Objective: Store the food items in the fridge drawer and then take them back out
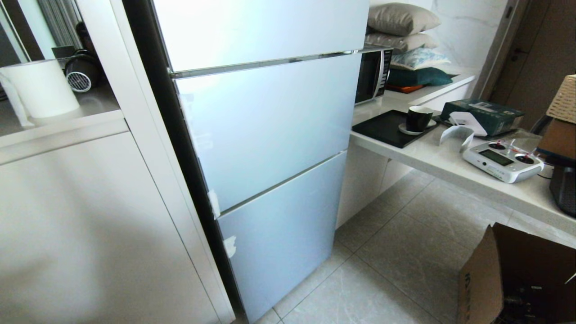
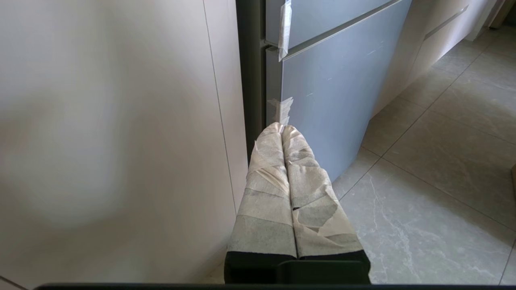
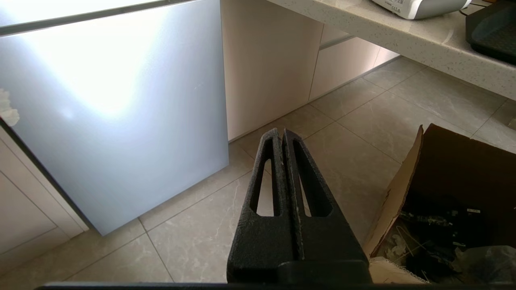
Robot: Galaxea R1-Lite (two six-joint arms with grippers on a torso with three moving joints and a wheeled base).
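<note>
Fridge [image 1: 270,135] fully closed: three flat door fronts sit flush, split only by thin seams, giving no way into the interior. White cabinet [image 1: 90,216] abuts its left side, and the counter [image 1: 450,166] with its base units boxes in the right. Tiled floor [image 1: 396,252] in front is open for approach, narrowed low on the right by an open cardboard box [image 1: 486,279].

Neither the fridge drawer nor the two food items showed anywhere. The fridge [image 1: 270,135] stood shut, its three pale blue-grey door fronts closed flush one above another. The drawer was perhaps hidden inside the fridge, but which front covered it could not be told.
</note>
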